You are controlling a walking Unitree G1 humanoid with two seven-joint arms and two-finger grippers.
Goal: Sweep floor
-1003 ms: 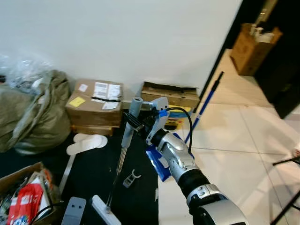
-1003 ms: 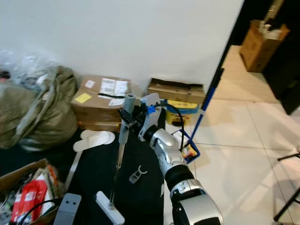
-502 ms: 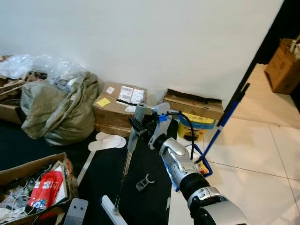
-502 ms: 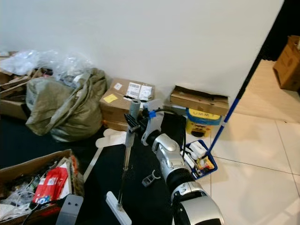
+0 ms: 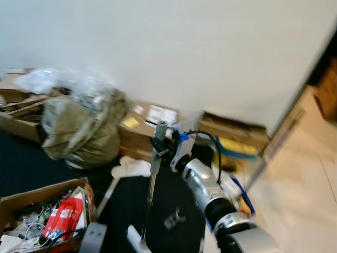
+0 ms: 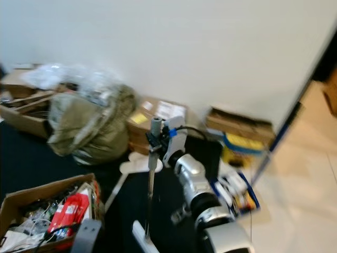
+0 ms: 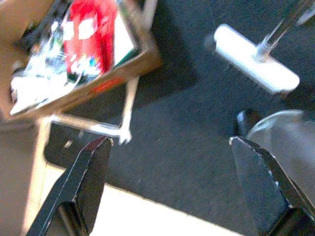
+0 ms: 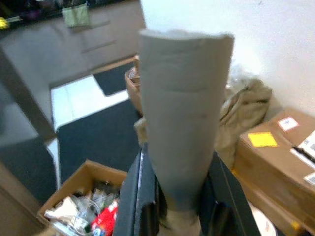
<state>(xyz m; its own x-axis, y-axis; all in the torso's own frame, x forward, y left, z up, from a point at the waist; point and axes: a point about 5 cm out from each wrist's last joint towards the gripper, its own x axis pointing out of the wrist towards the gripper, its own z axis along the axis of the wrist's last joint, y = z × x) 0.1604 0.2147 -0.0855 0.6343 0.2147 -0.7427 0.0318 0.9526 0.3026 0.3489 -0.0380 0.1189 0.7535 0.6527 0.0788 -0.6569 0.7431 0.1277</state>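
The right gripper (image 5: 158, 149) was clamped on the broom (image 5: 152, 182) handle, holding it upright with its head (image 7: 256, 73) on the dark mat (image 7: 187, 142). The left gripper (image 7: 179, 169) hung open. Sweeping looked barely begun.

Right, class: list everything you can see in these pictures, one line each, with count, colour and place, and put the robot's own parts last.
Broom: one, grey handle, white head on the dark mat, upright before the robot.
Dark mat: one, black, on the floor.
Sack: one, olive, against the wall, clear plastic on top.
Cardboard boxes: several, brown, along the wall.
Open box: one, brown, red packet inside, near left.
Slippers: white, count unclear, by the boxes.
Basket: one, blue, right of the mat.
Clip: one, grey, on the mat.
Right gripper: jaws shut on the broom handle.
Left gripper: jaws open, above the mat.
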